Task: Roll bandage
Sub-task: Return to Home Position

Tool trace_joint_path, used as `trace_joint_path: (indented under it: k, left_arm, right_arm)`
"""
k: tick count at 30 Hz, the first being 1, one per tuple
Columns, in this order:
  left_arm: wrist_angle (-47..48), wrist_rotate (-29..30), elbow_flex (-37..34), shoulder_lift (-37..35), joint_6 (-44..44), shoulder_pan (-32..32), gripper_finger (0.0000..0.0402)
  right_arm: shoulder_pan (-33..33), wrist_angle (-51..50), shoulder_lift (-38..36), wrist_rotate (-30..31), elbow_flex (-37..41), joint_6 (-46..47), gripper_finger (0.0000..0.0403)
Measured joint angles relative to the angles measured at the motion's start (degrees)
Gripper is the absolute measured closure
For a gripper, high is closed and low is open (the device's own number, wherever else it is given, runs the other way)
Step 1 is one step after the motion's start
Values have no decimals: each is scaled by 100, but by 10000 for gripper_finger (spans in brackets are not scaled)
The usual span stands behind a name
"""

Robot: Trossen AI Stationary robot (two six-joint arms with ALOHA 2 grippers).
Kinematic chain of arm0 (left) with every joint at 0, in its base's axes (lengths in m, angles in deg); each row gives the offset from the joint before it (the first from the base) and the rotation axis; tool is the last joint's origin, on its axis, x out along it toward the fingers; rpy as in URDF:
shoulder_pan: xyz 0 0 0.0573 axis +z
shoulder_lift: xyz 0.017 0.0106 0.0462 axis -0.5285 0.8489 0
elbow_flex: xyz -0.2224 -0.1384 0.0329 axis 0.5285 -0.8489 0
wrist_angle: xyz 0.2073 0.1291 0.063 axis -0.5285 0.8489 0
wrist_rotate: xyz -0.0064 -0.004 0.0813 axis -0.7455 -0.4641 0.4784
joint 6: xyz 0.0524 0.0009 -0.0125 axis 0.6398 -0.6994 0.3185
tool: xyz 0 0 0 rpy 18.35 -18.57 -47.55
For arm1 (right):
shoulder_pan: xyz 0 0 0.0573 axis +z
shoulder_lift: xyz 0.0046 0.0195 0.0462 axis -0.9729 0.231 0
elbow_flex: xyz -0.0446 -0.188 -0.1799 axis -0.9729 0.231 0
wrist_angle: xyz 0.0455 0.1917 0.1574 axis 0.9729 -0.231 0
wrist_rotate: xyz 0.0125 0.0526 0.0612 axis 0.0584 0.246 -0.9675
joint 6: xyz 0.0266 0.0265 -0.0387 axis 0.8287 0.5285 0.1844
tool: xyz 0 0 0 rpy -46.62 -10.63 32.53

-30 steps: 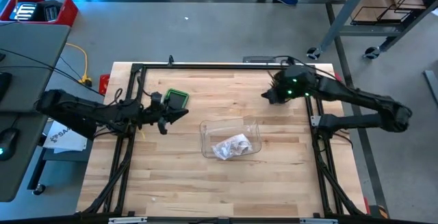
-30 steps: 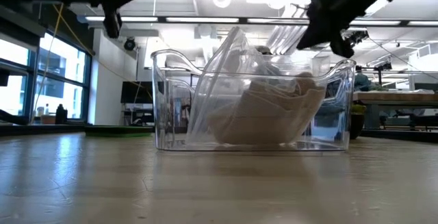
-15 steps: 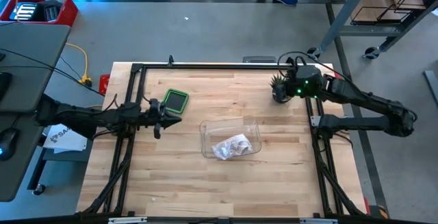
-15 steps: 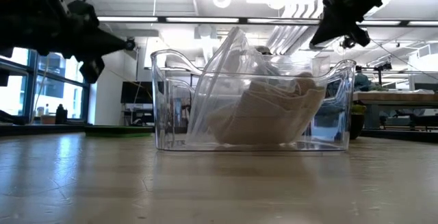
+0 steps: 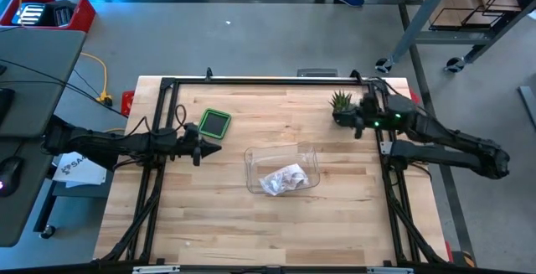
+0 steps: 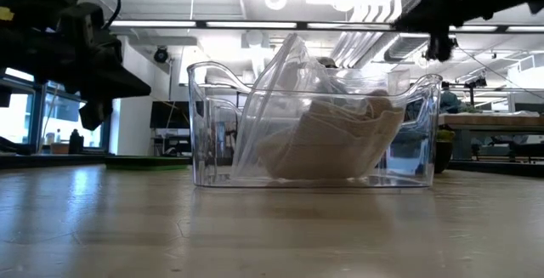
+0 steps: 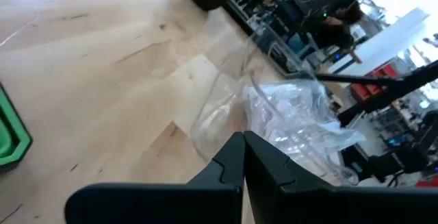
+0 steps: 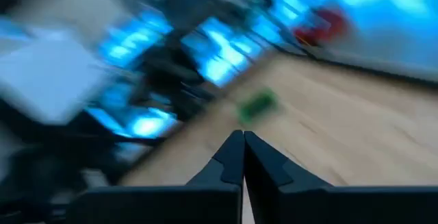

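I see a clear plastic bin (image 5: 249, 169), an off-white cloth bandage (image 5: 283, 178) in its see-through zip bag (image 6: 272, 91), a pale planked wooden table (image 5: 251, 228), a green-rimmed square tray (image 5: 215, 122), and a spiky green plant (image 5: 341, 100).

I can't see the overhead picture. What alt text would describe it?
A clear bin holding a bagged bandage sits in the middle of a wooden table. The left gripper, shut, is near a green tray; the right gripper, shut, is near a small plant.
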Motion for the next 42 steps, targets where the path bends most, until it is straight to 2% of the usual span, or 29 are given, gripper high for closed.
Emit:
trace_joint_path:
  k: [4, 7, 9, 16, 18, 20, 23, 27, 31, 34, 38, 40, 42]
  left_arm:
    - [-51, 2, 0, -1, -36, 0, 401]
    - [-53, 2, 0, 0, -39, 0, 401]
    - [-54, 2, 0, 0, 15, 0, 401]
    - [-53, 2, 0, -1, 113, 0, 401]
    - [-52, 2, 0, 1, 110, 0, 401]
    - [-54, 2, 0, -1, 111, 0, 401]
    - [-51, 4, 0, 0, 113, 0, 401]
    - [-49, 4, 0, 0, 113, 0, 401]
    - [-52, 2, 0, 0, 113, -1, 401]
    - [-51, 4, 0, -1, 113, 0, 401]
    - [-51, 4, 0, -1, 112, -2, 401]
    - [-58, 8, 1, 3, 110, -2, 401]
    - [-41, -6, 3, -1, 113, -2, 401]
  right_arm:
    - [1, 1910, -262, -805, 828, -132, 403]
    - [18, 2398, -79, -1266, 1236, 265, 403]
    - [266, 2597, 81, -1400, 1435, 479, 403]
    - [1836, 4804, 631, -360, 1995, -491, 403]
    - [2199, 5043, 667, -32, 2080, -781, 403]
    - [2458, 4774, 668, 338, 2106, -850, 403]
    - [2691, 4225, 594, 363, 2108, -972, 403]
    - [2875, 2866, -189, 150, 2108, -1394, 403]
    - [2992, 1895, -852, 121, 2106, -2093, 403]
    - [2982, 1336, -1287, 182, 2144, -2210, 403]
    - [2977, 1371, -1926, 437, 2808, -1927, 403]
    - [2992, 1021, -2139, 644, 2859, -1732, 403]
    - [3018, 1174, -2225, 728, 2886, -1901, 403]
